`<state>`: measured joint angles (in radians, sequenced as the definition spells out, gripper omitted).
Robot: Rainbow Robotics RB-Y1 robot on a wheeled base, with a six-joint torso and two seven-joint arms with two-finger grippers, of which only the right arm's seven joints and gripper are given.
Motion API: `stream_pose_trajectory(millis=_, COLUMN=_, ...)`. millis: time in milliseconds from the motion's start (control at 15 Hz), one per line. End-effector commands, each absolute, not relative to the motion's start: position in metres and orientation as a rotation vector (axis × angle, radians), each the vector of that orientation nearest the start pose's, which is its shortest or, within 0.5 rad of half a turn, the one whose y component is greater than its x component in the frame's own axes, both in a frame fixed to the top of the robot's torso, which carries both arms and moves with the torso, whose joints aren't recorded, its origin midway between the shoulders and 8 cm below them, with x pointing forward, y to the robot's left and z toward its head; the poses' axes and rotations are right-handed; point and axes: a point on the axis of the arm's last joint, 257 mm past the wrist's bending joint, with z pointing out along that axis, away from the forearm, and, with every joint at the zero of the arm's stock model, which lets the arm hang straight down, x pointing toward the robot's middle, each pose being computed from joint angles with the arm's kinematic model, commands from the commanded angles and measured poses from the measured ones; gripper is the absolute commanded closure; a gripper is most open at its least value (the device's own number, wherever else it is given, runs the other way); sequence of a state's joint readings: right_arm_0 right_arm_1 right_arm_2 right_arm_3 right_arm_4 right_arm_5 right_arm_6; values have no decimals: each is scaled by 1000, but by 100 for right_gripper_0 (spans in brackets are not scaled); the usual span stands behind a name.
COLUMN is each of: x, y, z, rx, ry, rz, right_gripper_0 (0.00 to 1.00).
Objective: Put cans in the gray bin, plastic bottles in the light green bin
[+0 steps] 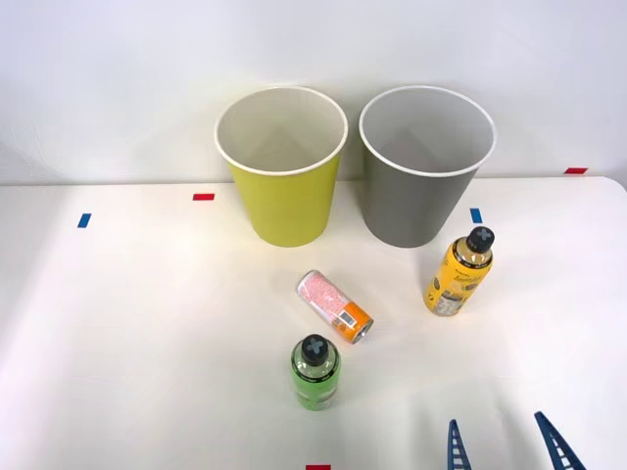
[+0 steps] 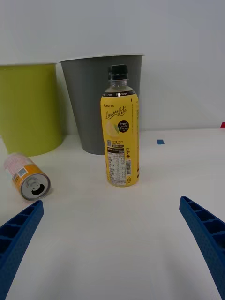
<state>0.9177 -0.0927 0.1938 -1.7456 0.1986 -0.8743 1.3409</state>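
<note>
On the white table [image 1: 147, 323] you have, left to right, the light green bin [image 1: 284, 201] at 12 o'clock with the gray bin [image 1: 416, 201] just beside it at 1, the green bottle [image 1: 315, 375] upright at 6, a pink-white can [image 1: 335, 305] with an orange band lying on its side near centre, and the yellow bottle [image 2: 120, 136] standing at 3, its label reading "Lemon Lite" and "Fresh Lemon". Your right gripper [image 1: 506, 446] sits at 5 o'clock with its blue ribbed fingers [image 2: 206, 234] spread wide, holding and touching nothing, the yellow bottle standing between them farther out and the gray bin behind it, with coloured tape marks [image 1: 203, 197] scattered on the tabletop
</note>
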Motion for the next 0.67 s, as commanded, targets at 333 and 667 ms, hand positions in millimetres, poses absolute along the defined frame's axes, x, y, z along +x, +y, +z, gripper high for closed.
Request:
stream_pose_trajectory(millis=333, x=222, y=-211, z=-271, rx=-30, ry=1428, rz=84, right_gripper_0=0)
stream_pose_trajectory(millis=667, x=222, y=-211, z=-271, rx=-30, ry=1428, rz=84, right_gripper_0=0)
